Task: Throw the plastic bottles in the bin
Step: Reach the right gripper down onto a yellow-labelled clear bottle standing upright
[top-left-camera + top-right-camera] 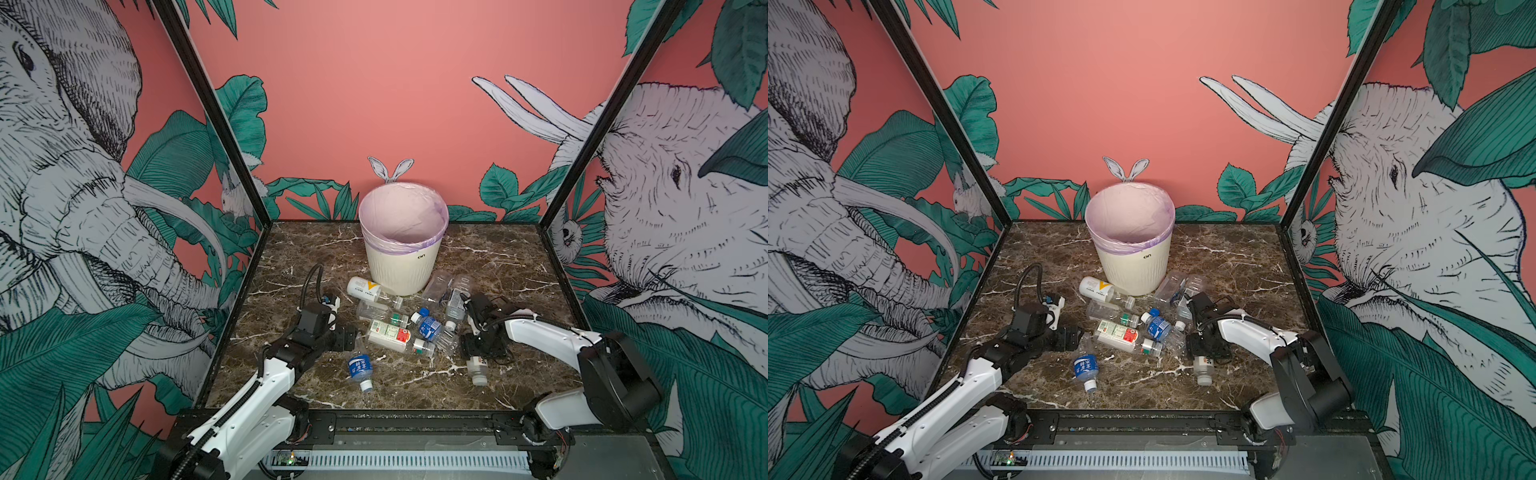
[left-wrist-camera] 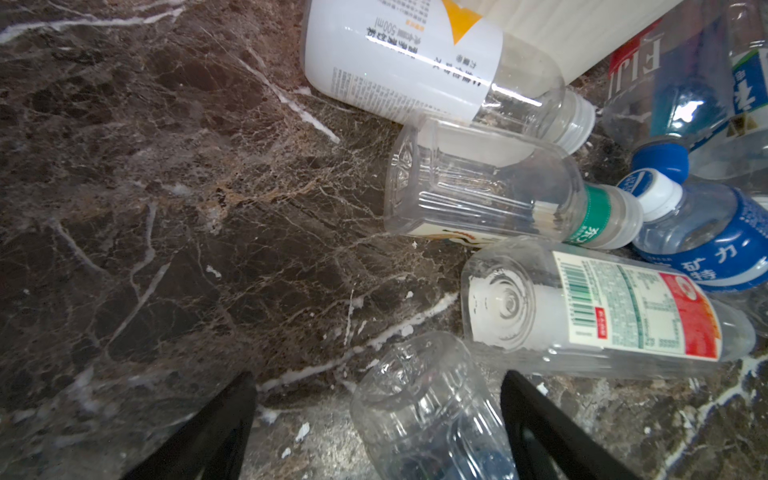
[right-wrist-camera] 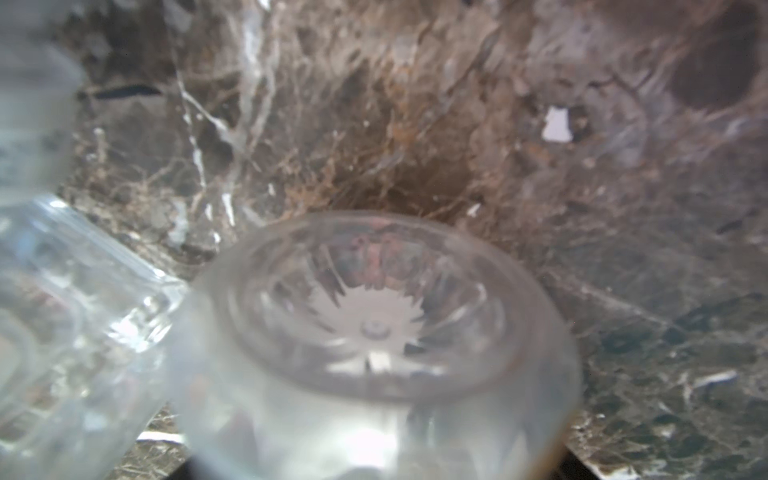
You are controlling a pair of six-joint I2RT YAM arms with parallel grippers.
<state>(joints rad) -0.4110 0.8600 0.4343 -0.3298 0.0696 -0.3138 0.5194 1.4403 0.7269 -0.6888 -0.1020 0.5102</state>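
Observation:
The bin, cream and ribbed with a lilac liner, stands at the back centre. Several plastic bottles lie in front of it, among them a yellow-labelled white one and a red-green labelled one. My left gripper is open, its fingers either side of the clear base of a blue-labelled bottle. My right gripper sits low over a white-capped bottle; this bottle's base fills the right wrist view and hides the fingers.
A green-banded clear bottle, a blue-capped one and clear bottles crowd between the two arms. Another clear bottle touches the one under my right gripper. Patterned walls close in the marble table on three sides.

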